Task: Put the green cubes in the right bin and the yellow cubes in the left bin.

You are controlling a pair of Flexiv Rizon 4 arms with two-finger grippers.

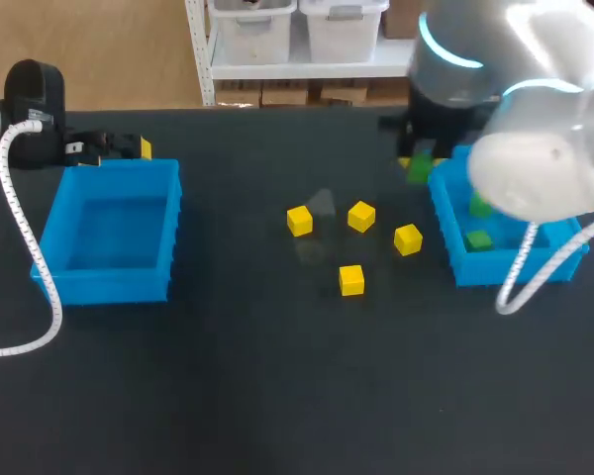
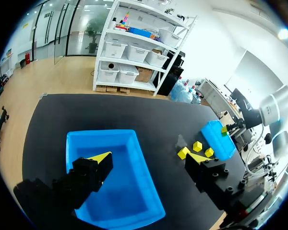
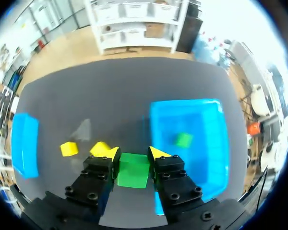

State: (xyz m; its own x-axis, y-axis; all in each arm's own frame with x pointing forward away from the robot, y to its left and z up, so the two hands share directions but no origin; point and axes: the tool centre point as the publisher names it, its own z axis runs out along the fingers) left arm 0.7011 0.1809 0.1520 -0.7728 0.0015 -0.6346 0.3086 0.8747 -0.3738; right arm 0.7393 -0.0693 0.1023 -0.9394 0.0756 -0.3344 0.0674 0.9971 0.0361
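Note:
My right gripper [image 3: 134, 154] is shut on a green cube [image 3: 133, 171], held above the table just beside the right blue bin [image 3: 201, 120], where another green cube [image 3: 184, 140] lies. From above, the held green cube [image 1: 417, 170] hangs at the far-left corner of the right bin [image 1: 444, 213], which holds two green cubes [image 1: 478, 240]. Several yellow cubes [image 1: 351, 280] lie scattered mid-table. My left gripper [image 2: 149, 158] stands open and empty over the left blue bin [image 2: 120, 191], at its far edge [image 1: 109, 148] from above.
The left bin [image 1: 114, 282] has nothing inside it. A white cable [image 1: 25, 247] from the left arm loops past that bin's left side. My right arm's bulky body [image 1: 535, 148] hides part of the right bin.

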